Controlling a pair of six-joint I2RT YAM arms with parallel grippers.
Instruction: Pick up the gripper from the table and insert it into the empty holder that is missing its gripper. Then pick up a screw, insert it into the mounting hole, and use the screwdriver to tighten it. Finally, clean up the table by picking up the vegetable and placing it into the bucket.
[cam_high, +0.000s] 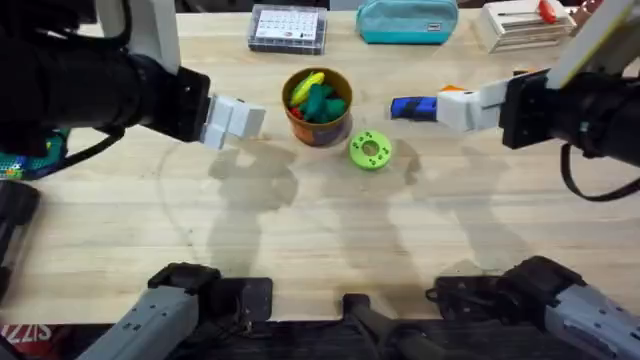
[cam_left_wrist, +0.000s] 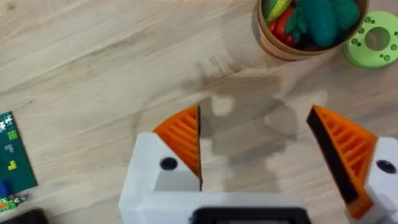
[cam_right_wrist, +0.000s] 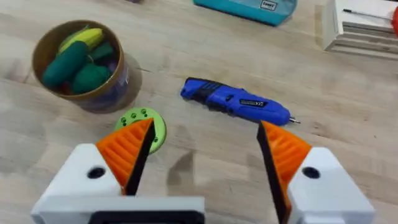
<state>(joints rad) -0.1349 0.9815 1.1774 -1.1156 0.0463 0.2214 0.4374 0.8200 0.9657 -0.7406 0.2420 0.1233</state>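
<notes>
Vegetable (cam_right_wrist: 81, 38), the yellow toy one, already sits in the orange bucket (cam_high: 335, 133). Screwdriver (cam_right_wrist: 236, 102) lies on the table beside it; looks rigid and smooth, so grab mid-body. Left gripper (cam_left_wrist: 258, 146) and right gripper (cam_right_wrist: 205, 152) both gape wide, empty.

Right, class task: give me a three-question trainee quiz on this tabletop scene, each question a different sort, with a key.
1. True or false: the vegetable lies in the bucket.
2. Which lies nearer the right gripper: A) the screwdriver B) the teal pouch?
3. Fill in: the lime-green disc sits beside the ____.

Key
1. True; the yellow piece rests among green toys inside.
2. A.
3. Bucket. Both the right gripper and the left gripper have open jaws, holding nothing.
</notes>
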